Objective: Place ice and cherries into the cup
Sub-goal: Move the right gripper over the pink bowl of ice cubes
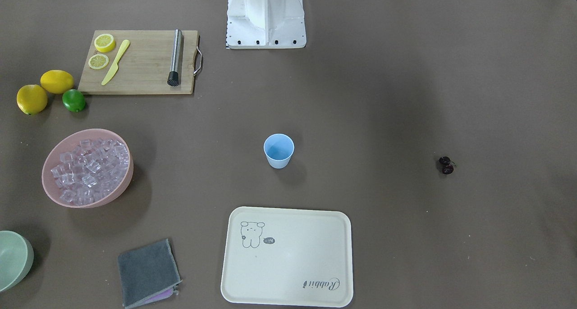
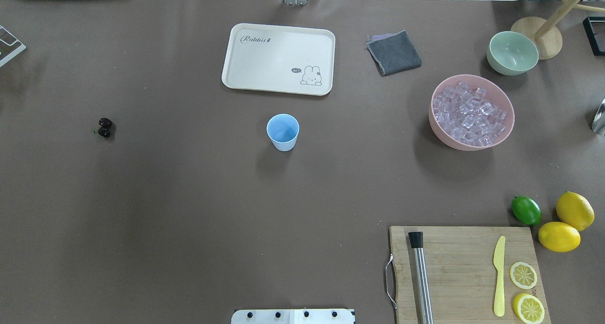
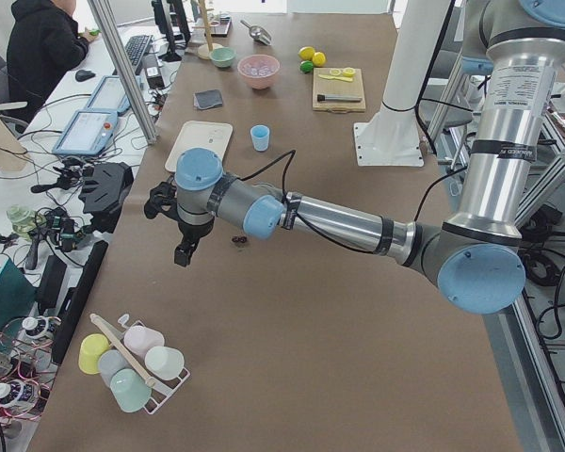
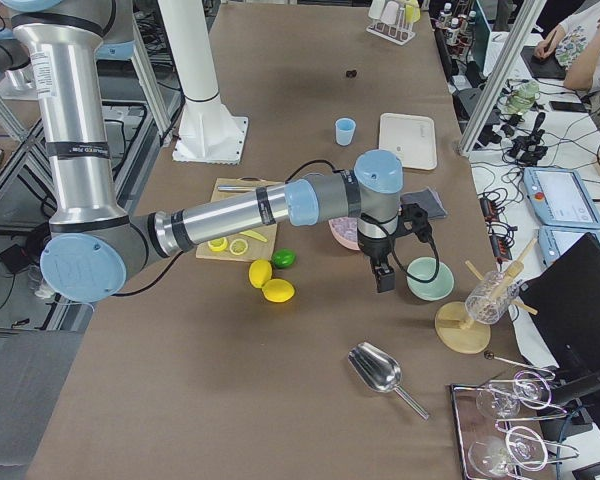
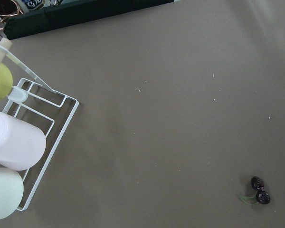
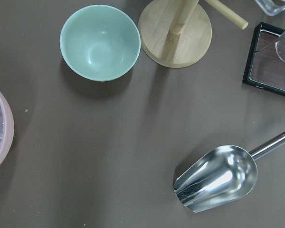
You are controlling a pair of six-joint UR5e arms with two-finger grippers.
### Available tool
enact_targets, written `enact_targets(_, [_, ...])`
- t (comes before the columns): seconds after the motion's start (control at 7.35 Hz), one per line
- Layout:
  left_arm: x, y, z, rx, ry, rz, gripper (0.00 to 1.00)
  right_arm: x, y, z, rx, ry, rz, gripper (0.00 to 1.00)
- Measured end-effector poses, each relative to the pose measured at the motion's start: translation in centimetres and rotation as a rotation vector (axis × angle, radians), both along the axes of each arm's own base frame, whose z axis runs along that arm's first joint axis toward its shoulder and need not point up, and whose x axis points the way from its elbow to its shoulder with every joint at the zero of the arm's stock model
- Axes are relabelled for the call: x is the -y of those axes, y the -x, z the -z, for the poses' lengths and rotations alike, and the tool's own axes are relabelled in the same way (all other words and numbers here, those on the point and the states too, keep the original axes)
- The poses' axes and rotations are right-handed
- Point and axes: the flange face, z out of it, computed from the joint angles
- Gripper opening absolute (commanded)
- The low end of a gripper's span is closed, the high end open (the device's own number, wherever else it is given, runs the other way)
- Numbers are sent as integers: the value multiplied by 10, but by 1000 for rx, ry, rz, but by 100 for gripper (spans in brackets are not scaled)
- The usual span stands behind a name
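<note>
Nothing is in the cup (image 1: 278, 150) yet, ice (image 1: 90, 169) at its nine o'clock, cherries (image 1: 446, 165) at three; left pincer (image 3: 183, 252) and right pincer (image 4: 383, 277), both open.

- Left arm (image 3: 339, 221): the near, large arm; it reaches from its base at the right edge out across the brown table (image 3: 292, 367).
- Left gripper (image 3: 183, 254): points down above the table; open.
- Cherries (image 3: 238, 241): on the table, close by the wrist.
- Cup (image 3: 260, 137): upright, farther along, just beside the cream tray (image 3: 199, 144).
- Pink bowl (image 3: 258, 77) holding ice (image 3: 258, 66): far end, near the cutting board (image 3: 339, 88).
- Wire rack (image 3: 132, 363): near end, holding pastel tumblers.
</note>
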Motion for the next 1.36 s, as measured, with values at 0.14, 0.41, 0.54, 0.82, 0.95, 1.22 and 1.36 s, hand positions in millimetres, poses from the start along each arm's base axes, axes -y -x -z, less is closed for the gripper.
enact_targets(0.14, [0, -1, -2, -1, 0, -1, 98, -1, 1, 1, 14, 12, -11, 99])
enact_targets(0.41, [-4, -2, -12, -4, 7, -4, 98, -4, 7, 8, 59, 24, -16, 99])
enact_targets(0.54, [-7, -2, -13, -3, 0, -4, 98, -3, 14, 13, 69, 19, -10, 99])
enact_targets(0.82, [-7, -1, -12, 3, -39, -1, 98, 4, 50, 32, 110, -21, -26, 99])
enact_targets(0.95, [-1, -1, -14, 13, -53, 3, 98, 14, 87, 53, 151, -27, -51, 99])
enact_targets(1.22, [8, -1, -14, 23, -77, 9, 98, 23, 171, 94, 221, 42, -85, 98])
enact_targets(1.36, [10, -1, -12, 24, -88, 9, 98, 18, 208, 103, 219, 63, -77, 98])
